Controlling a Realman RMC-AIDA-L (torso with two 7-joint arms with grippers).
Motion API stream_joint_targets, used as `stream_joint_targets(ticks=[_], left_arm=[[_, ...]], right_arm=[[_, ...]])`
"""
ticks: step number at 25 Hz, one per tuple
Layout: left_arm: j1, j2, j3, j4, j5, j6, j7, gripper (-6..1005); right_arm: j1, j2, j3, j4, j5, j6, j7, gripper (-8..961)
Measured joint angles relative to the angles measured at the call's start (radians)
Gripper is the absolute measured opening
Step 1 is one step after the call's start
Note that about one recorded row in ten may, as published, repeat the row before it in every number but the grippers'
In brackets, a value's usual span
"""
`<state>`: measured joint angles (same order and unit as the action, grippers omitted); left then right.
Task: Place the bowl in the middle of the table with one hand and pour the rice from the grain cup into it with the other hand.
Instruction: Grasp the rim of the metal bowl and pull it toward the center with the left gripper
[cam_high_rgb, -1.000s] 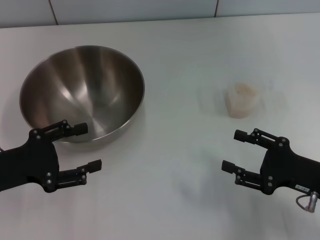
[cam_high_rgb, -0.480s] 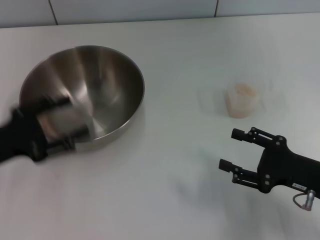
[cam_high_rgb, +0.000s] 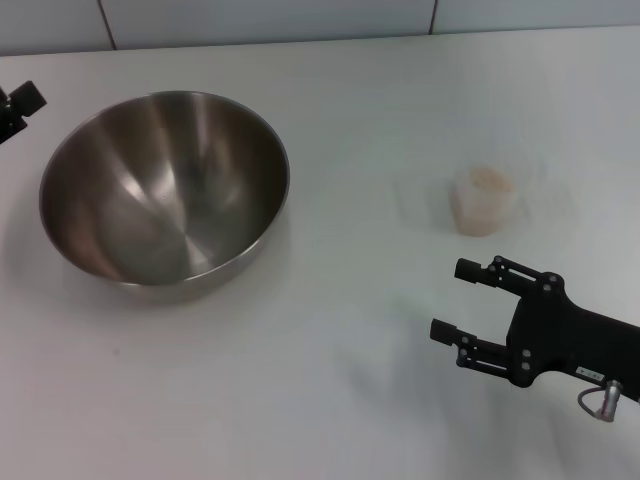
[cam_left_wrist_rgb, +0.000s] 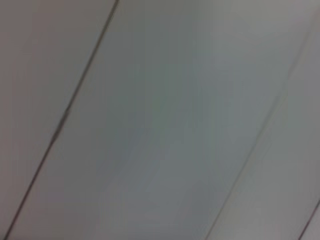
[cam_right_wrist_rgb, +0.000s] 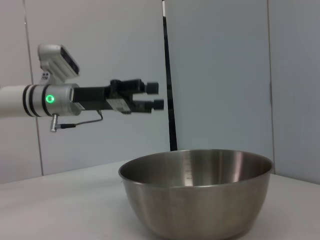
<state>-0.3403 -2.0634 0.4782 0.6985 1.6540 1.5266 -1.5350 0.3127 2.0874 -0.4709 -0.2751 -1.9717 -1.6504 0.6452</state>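
Note:
The steel bowl (cam_high_rgb: 165, 185) sits upright on the left half of the white table (cam_high_rgb: 330, 330), with nothing inside it. The clear grain cup (cam_high_rgb: 485, 200) stands to the right, and a pale heap of rice (cam_high_rgb: 490, 180) shows in it. My right gripper (cam_high_rgb: 452, 298) hovers open, low and nearer than the cup, holding nothing. Only a tip of my left gripper (cam_high_rgb: 15, 108) shows at the far left edge in the head view. In the right wrist view the left gripper (cam_right_wrist_rgb: 156, 96) hangs open in the air above and behind the bowl (cam_right_wrist_rgb: 195, 195), holding nothing.
A pale tiled wall (cam_high_rgb: 300, 20) runs along the table's far edge. The left wrist view shows only wall panels (cam_left_wrist_rgb: 160, 120). Bare tabletop (cam_high_rgb: 350, 230) lies between the bowl and the cup.
My left gripper has risen from the bowl's near side and swung up to the far left edge. The right gripper has crept slightly left. Bowl and cup have not moved.

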Motion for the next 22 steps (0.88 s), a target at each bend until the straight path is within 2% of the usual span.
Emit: stream_joint_targets(ticks=[5,7,10,13,16,19,22], left_arm=[[-0.002,0.010,0.045,0.065,0.093,-0.098,-0.156,804],[-0.004,0.010,0.046,0.079,0.116,-0.101,-0.175,802],[-0.006,0.004,0.050,0.169,0.221,-0.125,-0.291,800],[-0.009,0.003,0.076,0.196,0.298,-0.171,-0.350,798],[-0.009,0.002,0.106,0.202,0.323,-0.201,-0.367,796],[-0.002,-0.002,0.178,0.203,0.333,-0.265,-0.371,794],[-0.001,-0.002,0.196,0.201,0.333,-0.287,-0.372,792]], right_arm=[[-0.002,0.000,0.000,0.002,0.002,0.000,-0.002,775],[-0.001,0.000,0.000,0.003,0.002,0.000,-0.002,776],[0.000,0.000,0.000,0.005,0.004,0.000,-0.002,776],[0.001,0.000,0.001,0.005,0.005,0.001,-0.002,775],[0.001,0.000,0.002,0.005,0.006,0.001,-0.002,775],[0.002,-0.001,0.005,0.005,0.006,0.001,-0.002,776],[0.002,-0.001,0.006,0.005,0.006,0.002,-0.003,776]])
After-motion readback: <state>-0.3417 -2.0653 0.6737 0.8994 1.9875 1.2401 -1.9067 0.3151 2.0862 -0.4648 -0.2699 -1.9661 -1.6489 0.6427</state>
